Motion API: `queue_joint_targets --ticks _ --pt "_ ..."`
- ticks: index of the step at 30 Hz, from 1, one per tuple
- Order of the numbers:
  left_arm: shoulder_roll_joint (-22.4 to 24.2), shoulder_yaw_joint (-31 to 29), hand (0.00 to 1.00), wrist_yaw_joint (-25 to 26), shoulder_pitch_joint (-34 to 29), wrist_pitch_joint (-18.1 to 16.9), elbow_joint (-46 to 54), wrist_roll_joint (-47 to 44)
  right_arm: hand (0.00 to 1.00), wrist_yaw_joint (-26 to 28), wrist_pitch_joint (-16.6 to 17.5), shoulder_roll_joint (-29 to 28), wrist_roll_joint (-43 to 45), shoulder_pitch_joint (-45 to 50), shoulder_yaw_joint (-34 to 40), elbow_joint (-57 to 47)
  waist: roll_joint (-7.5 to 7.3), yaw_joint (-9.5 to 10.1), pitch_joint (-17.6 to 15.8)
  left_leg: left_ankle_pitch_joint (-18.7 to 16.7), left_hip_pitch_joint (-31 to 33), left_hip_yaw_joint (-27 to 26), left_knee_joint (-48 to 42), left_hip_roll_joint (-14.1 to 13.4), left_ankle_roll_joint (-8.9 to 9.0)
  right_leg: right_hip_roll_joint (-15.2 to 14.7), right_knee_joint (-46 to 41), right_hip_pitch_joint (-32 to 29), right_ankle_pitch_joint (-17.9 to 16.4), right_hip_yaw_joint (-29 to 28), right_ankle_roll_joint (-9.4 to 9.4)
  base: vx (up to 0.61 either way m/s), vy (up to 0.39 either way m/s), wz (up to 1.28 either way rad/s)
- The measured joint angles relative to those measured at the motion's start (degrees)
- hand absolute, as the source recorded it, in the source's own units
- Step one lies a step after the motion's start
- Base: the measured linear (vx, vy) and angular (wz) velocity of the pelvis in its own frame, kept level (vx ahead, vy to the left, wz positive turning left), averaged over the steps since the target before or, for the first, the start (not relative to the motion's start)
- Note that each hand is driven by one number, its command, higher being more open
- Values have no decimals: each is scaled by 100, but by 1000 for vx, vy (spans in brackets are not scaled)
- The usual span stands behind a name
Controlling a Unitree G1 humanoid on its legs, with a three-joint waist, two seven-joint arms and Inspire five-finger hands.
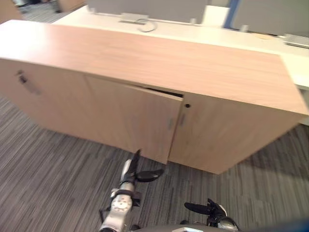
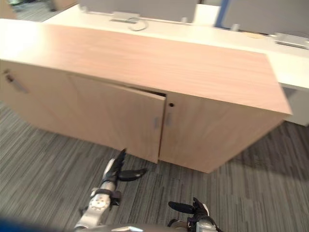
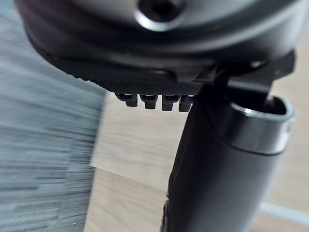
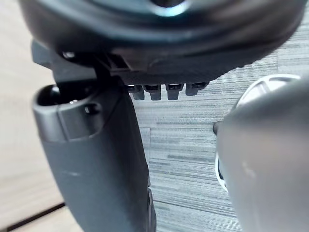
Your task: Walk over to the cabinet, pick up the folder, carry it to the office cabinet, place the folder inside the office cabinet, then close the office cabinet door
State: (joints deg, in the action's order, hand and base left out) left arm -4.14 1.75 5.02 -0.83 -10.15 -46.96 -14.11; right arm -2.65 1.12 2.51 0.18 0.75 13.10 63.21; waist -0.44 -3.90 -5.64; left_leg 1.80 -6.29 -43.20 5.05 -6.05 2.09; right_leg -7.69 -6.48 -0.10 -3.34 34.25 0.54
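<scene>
Door ajar, left hand lined up for the push, nothing in either hand.

The office cabinet stands on the grey carpet, and its middle door hangs ajar, its free edge swung out from the neighbouring door. That gap is what is left to close. The left hand is raised just in front of the door's lower corner, fingers straight and pointing up, thumb spread sideways, released and holding nothing. It looks set for a flat push, though it is not yet touching the wood. The right hand hangs low and near the body, fingers relaxed and unclenched, also empty. Neither hand carries the folder; I judge it is inside the cabinet, hidden behind the door.
</scene>
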Motion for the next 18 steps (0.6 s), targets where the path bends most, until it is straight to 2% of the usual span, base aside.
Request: queue_joint_targets --ticks 2,4,5,6,7,8,9,10,11,12,14,15,16,17,18 --pt "-1 -623 100 53 68 67 -636 -511 100 -8 -55 -22 9 -1 331 44 -32 -10 -17 -124 60 -72 -281 -150 122 101 160 51 26 -65 39 -4 -91 -33" --pt "23 -1351 100 59 -87 115 -1225 -1498 100 -4 -80 -1 -1 18 609 187 -93 18 -64 -753 256 -148 -1645 -731 214 257 306 270 -7 -186 -1 66 -181 -29" --pt "22 -1477 100 21 -162 160 -1348 -1688 100 0 -94 4 7 34 656 195 -80 23 -72 -871 303 -168 -1996 -894 202 301 333 325 -26 -218 -2 94 -171 -42" --pt "27 -1607 100 -61 -346 227 -1526 -1797 100 8 -95 25 1 76 802 181 -34 40 -96 -1062 421 -169 -2687 -1211 132 390 353 392 -58 -324 -31 109 -136 -38" --pt "64 -1679 100 -94 -472 261 -1571 -1783 100 18 -96 36 5 105 875 165 15 53 -128 -1138 513 -122 -3124 -1411 90 464 366 425 -72 -433 -53 99 -104 -44" --pt "44 -1843 100 -238 -480 150 -1495 -1729 100 21 -101 52 3 137 952 155 82 85 -170 -1203 924 442 -3865 -1662 75 539 353 438 -110 -538 -114 103 -100 -29" --pt "41 -1855 100 -265 -463 147 -1497 -1729 100 18 -105 69 3 139 951 171 92 88 -168 -1229 1001 650 -3956 -1648 95 543 353 426 -111 -558 -114 83 -71 -41" --pt "70 -1860 100 -333 -462 171 -1518 -1727 100 17 -123 181 3 114 921 233 127 158 -196 -1476 1236 1553 -3997 -1367 262 519 320 391 -111 -751 -116 71 9 -78" --pt "137 -1842 100 -419 -462 194 -1525 -1726 100 8 -137 239 5 87 917 299 163 249 -231 -1695 1289 2261 -3867 -1027 313 471 271 377 -104 -1026 -107 55 66 -99" --pt "185 -1845 100 -454 -480 196 -1525 -1737 100 -2 -137 240 20 64 916 301 160 277 -239 -1773 1310 2567 -3766 -849 311 448 245 369 -98 -1162 -97 50 179 -128" --pt "300 -1911 100 -558 -554 186 -1515 -1712 100 -18 -145 193 240 10 784 287 152 386 -254 -1858 1445 3737 -3181 -307 367 393 130 275 -48 -1680 -5 20 205 -120" --pt "328 -1913 100 -547 -561 184 -1516 -1676 100 -16 -140 186 270 3 756 271 176 388 -241 -1765 1440 4001 -2905 -228 391 405 119 240 -34 -1767 46 -20 185 -93" --pt "382 -1931 100 -523 -567 177 -1526 -1597 100 -30 -116 163 336 -20 674 239 224 399 -203 -1342 1408 4083 -2679 -177 218 417 112 209 -18 -1931 181 -6 157 -50" --pt "354 -1945 100 -459 -566 157 -1513 -1368 100 -35 -111 128 387 -9 621 212 176 369 -181 -1316 1366 4029 -2579 -123 199 381 139 203 4 -1940 233 44 189 -43" --pt "294 -1949 100 -301 -534 99 -1498 -763 100 -39 -102 -29 442 24 573 154 40 365 -115 -1267 1295 3890 -2407 -4 122 257 207 199 43 -1985 298 56 110 -13"
